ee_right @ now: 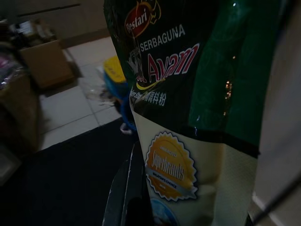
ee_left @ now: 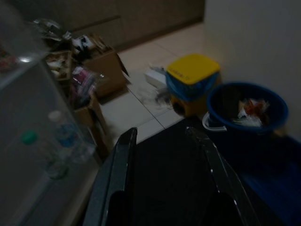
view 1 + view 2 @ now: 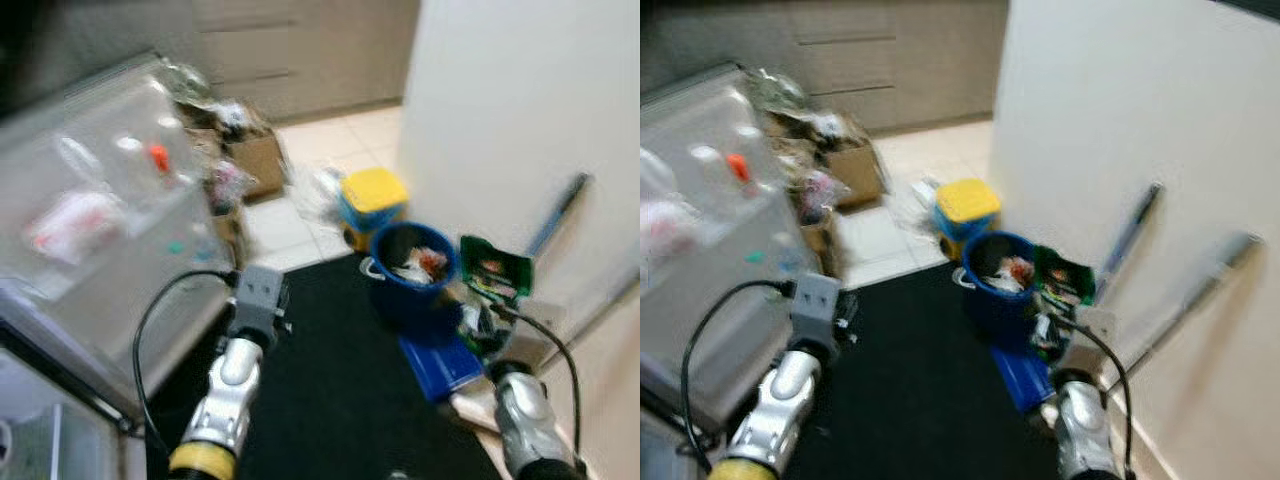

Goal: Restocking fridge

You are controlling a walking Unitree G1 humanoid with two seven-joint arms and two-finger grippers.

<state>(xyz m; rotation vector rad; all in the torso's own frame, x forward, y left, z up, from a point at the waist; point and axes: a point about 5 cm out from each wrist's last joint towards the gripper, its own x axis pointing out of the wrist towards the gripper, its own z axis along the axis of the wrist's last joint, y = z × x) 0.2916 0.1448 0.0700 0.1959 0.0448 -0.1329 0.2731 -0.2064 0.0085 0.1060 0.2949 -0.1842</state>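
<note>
My right tool [image 3: 487,318] grasps a glossy green-and-cream plastic pouch [image 1: 188,108], held upright above the black floor mat [image 3: 340,400]. The right wrist view reads "Bestari", "SERBAGUNA", "Ayam" and a gold "Superbrands" seal; the head views blur this print. My left tool [image 2: 164,155] is released, its fingers apart over the mat. Beside it stands a translucent fridge door shelf holding bottles [image 2: 70,141]. A round blue plastic bucket [image 3: 412,272] sits beside a yellow-lidded bin [image 3: 373,203].
</note>
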